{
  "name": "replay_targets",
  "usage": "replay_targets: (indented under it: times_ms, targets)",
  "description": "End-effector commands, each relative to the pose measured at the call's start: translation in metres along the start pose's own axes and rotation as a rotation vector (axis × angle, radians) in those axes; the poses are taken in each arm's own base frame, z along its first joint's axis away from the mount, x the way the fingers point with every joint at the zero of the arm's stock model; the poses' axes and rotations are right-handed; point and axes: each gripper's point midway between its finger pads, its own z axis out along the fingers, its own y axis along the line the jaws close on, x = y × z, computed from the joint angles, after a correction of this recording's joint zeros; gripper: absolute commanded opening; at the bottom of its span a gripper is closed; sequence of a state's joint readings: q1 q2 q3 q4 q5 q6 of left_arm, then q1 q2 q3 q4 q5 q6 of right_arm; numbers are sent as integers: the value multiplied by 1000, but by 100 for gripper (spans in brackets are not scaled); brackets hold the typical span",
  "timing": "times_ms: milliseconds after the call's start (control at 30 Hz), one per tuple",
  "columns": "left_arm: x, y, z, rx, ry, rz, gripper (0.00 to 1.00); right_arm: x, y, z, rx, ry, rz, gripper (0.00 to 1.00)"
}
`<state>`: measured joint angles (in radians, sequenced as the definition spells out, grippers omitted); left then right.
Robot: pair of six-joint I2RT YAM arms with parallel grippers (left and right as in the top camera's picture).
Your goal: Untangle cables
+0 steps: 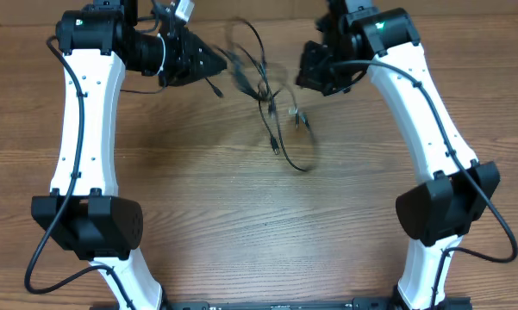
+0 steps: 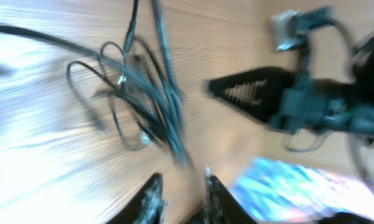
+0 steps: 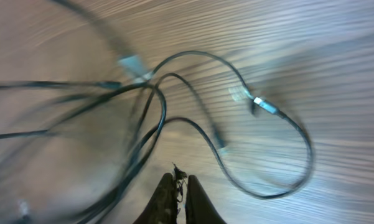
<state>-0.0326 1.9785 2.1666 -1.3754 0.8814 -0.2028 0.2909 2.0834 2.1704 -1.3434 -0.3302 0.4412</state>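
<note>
The cables (image 1: 265, 93) are thin black cords, bunched at the back middle of the table, with one loop trailing toward the front (image 1: 300, 164). My left gripper (image 1: 220, 62) sits just left of the bunch. In the left wrist view its fingers (image 2: 152, 198) stand apart with nothing between them, and the cables (image 2: 146, 109) lie ahead, blurred. My right gripper (image 1: 302, 76) is just right of the bunch. In the right wrist view the right gripper (image 3: 182, 177) is shut, the cables (image 3: 155, 118) running past its left side with small plug ends (image 3: 264, 104) showing.
The wooden table (image 1: 241, 232) stretches toward the front between the two white arm bases (image 1: 90, 228) (image 1: 439, 211). A blurred blue and pink patch (image 2: 299, 186) shows at the lower right of the left wrist view.
</note>
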Motion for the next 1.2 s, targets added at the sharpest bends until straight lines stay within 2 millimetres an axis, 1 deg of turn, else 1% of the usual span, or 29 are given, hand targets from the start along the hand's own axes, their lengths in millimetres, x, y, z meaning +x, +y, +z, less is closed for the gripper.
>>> replay_targets:
  times_ms: [0, 33, 100, 267, 300, 367, 400, 467, 567, 667, 767, 833, 933, 1033, 1167]
  targets:
    - [5, 19, -10, -358, -55, 141, 32, -10, -29, 6, 94, -17, 14, 4]
    - [7, 22, -8, -395, -50, 148, 34, -10, -31, 6, 97, -15, 22, 4]
    - [11, 28, -5, -489, -37, 170, 35, -9, -34, 5, 102, -8, 29, 4]
    - [18, 29, 9, -513, -5, 185, 38, -4, -37, 4, 115, 9, 28, 4]
    - [18, 31, 16, -511, 5, 186, 38, -6, -39, 3, 115, 6, 34, 10]
    - [14, 34, 30, -500, 13, 196, 37, -9, -42, 2, 114, -1, 46, 17]
    - [12, 34, 37, -487, 17, 206, 38, -11, -45, 1, 114, -6, 55, 24]
    - [7, 34, 53, -474, 22, 247, 40, -15, -49, -1, 106, -11, 72, 32]
    - [-5, 33, 77, -454, 8, 307, 41, -17, -53, -4, 83, -4, 94, 33]
    - [-13, 30, 93, -439, -8, 341, 41, -17, -54, -5, 80, -1, 95, 36]
    - [-15, 26, 108, -424, -14, 366, 41, -15, -55, -5, 84, 6, 90, 38]
    - [-12, 22, 118, -418, -7, 355, 40, -15, -56, -5, 86, 5, 87, 40]
    - [-8, 20, 124, -420, -1, 344, 36, -17, -55, -5, 83, -2, 77, 43]
    - [-7, 22, 126, -456, -14, 314, 36, -18, -56, -5, 89, -8, 56, 48]
    - [-6, 20, 128, -453, -10, 320, 36, -17, -56, -5, 90, -4, 58, 49]
